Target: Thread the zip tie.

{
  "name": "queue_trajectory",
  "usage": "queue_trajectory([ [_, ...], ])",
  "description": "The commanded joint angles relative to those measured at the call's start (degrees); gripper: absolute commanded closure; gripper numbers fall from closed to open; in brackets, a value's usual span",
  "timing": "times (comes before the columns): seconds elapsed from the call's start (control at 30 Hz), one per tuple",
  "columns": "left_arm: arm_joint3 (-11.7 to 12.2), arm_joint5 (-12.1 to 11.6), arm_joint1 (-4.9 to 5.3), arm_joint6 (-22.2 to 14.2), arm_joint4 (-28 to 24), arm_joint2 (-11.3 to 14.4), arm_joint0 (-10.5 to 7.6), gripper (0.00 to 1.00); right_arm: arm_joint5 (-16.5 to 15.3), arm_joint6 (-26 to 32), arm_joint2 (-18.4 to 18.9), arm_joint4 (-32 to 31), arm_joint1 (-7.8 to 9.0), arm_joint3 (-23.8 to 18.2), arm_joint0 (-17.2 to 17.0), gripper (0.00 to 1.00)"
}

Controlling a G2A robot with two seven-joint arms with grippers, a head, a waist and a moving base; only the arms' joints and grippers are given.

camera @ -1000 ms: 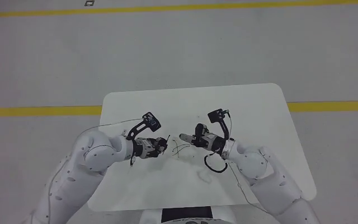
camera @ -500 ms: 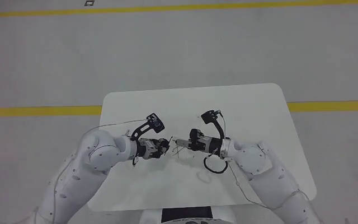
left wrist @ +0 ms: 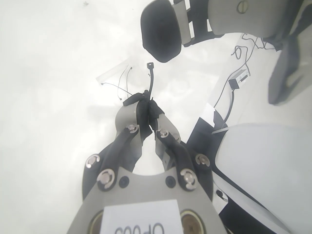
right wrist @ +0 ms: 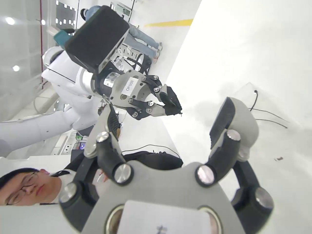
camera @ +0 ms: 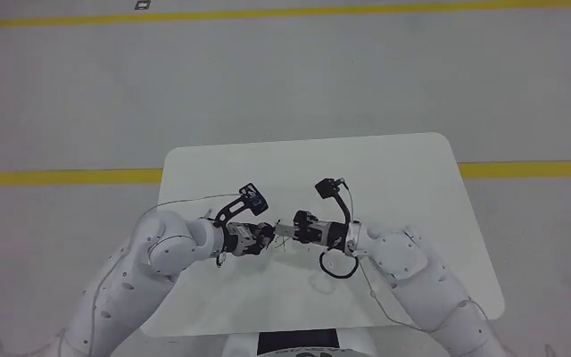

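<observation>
White surface (camera: 401, 178), left end effector (left wrist: 146, 103) over its middle pinching a black zip tie (left wrist: 152, 81), head end free in the left wrist view, right end effector (camera: 285, 230) tip to tip with it in the top view, spread wide, loose ties (right wrist: 255, 92) lying on the surface

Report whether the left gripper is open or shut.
Shut on the zip tie: in its wrist view the left gripper has its pads together, the tie sticking out between them.
</observation>
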Motion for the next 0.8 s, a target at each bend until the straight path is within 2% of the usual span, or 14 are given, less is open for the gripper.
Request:
queue_trajectory([
  [0.0, 0.00, 0.00, 0.00, -0.01, 0.00, 0.00, 0.00, 1.00, 0.20, 0.04, -0.14, 0.38, 0.01, 0.40, 0.05, 0.00],
  [0.17, 0.00, 0.00, 0.00, -0.01, 0.00, 0.00, 0.00, 1.00, -0.23, 0.35, -0.23, 3.12, -0.01, 1.75, 0.35, 0.02],
  [0.2, 0.00, 0.00, 0.00, -0.01, 0.00, 0.00, 0.00, 1.00, -0.41, 0.41, -0.21, 3.55, -0.01, 1.98, 0.43, 0.16],
  [0.23, 0.00, 0.00, 0.00, -0.01, 0.00, 0.00, 0.00, 1.00, -0.49, 0.39, -0.17, 3.84, 0.00, 2.19, 0.50, 0.38],
  [0.27, 0.00, 0.00, 0.00, -0.01, 0.00, 0.00, 0.00, 1.00, -0.56, 0.21, -0.14, 4.21, 0.00, 2.42, 0.54, 0.52],
  [0.4, 0.00, 0.00, 0.00, -0.01, 0.00, 0.00, 0.00, 1.00, -0.89, 0.01, -0.20, 4.97, 0.02, 2.88, 0.70, 0.64],
  [0.77, 0.00, 0.00, 0.00, -0.01, 0.00, 0.00, 0.00, 1.00, -1.47, -0.39, -0.52, 5.61, 0.11, 3.66, 1.16, 0.81],
])
